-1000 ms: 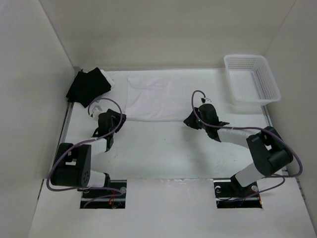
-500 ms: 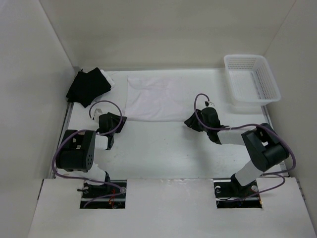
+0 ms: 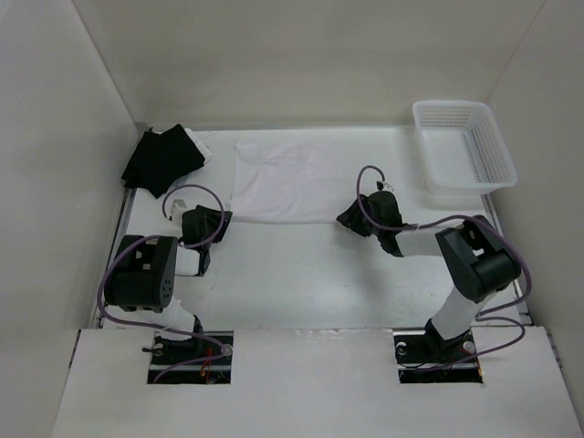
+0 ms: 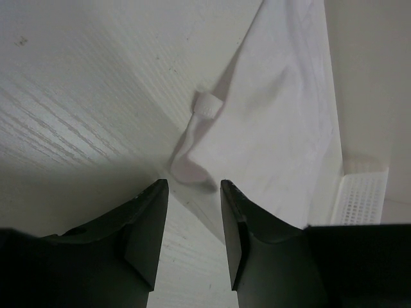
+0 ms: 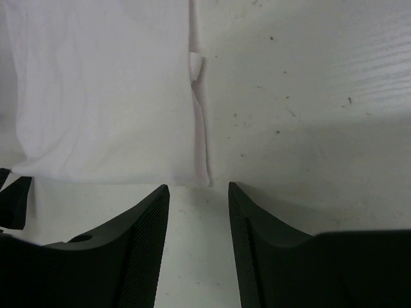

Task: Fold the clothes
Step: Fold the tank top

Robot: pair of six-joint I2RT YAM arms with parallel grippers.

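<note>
The clothes are one white garment (image 3: 292,181) lying flat at the back middle of the table. My left gripper (image 3: 227,218) sits low at its front left corner, jaws open. In the left wrist view the curled corner (image 4: 191,165) lies just beyond the left gripper (image 4: 193,187), with nothing between the fingers. My right gripper (image 3: 346,220) is at the front right corner, also open. The right wrist view shows the garment's hem corner (image 5: 203,174) just ahead of the right gripper (image 5: 198,188), not touching it.
A black cloth pile with a white piece (image 3: 162,157) lies at the back left corner. A white mesh basket (image 3: 464,151) stands at the back right, and also shows in the left wrist view as the basket (image 4: 361,196). White walls enclose the table.
The right jaws have opened partway. The left arm's elbow has swung slightly forward. Both grippers stay at the garment's front corners, and the garment has barely shifted.
</note>
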